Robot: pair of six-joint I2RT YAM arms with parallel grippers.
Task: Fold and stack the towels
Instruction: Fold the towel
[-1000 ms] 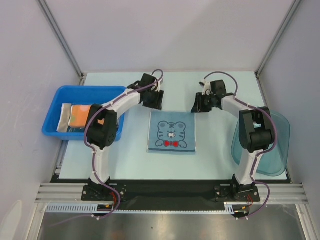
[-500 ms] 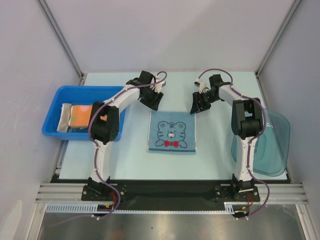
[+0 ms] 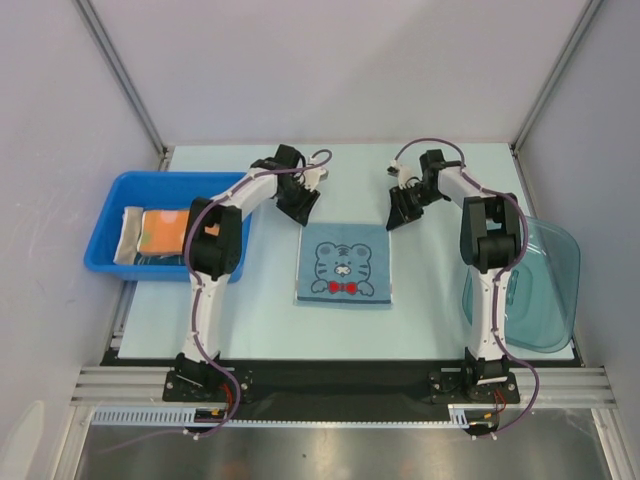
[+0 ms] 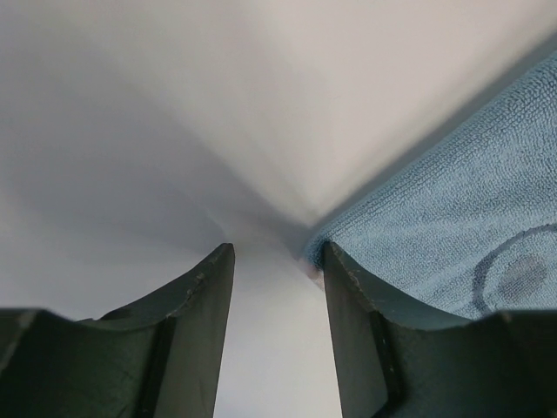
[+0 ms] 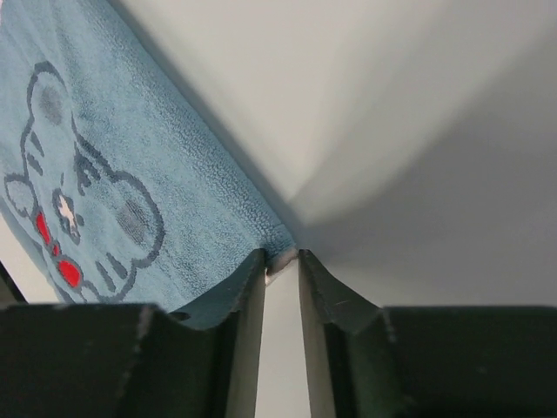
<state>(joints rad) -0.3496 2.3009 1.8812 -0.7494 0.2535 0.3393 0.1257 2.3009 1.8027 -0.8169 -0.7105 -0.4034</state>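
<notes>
The towel (image 3: 345, 263), light blue with a cartoon face and a red bow tie, lay flat and unfolded in the middle of the desk (image 3: 440, 310). A teal tub (image 3: 545, 290) sat at the desk's right edge and a blue bin (image 3: 110, 215) at its left, where an orange towel (image 3: 160, 230) lay folded on paler cloth.

Both arms reached to the towel's far edge. The left end effector (image 4: 277, 252) was at the far left corner with its fingers (image 4: 196, 305) spread; the corner lay just beside the inner face of one finger, not gripped. The right end effector (image 5: 282, 254) was at the far right corner. Its fingers stood only narrowly apart with the corner's tip between them, and whether they pinched it could not be told.

The step in hand looked like taking hold of both far corners for the first fold. The next move would call for a firm pinch on each corner, then lifting both together and carrying them toward the near edge, kept level so the edges meet.
</notes>
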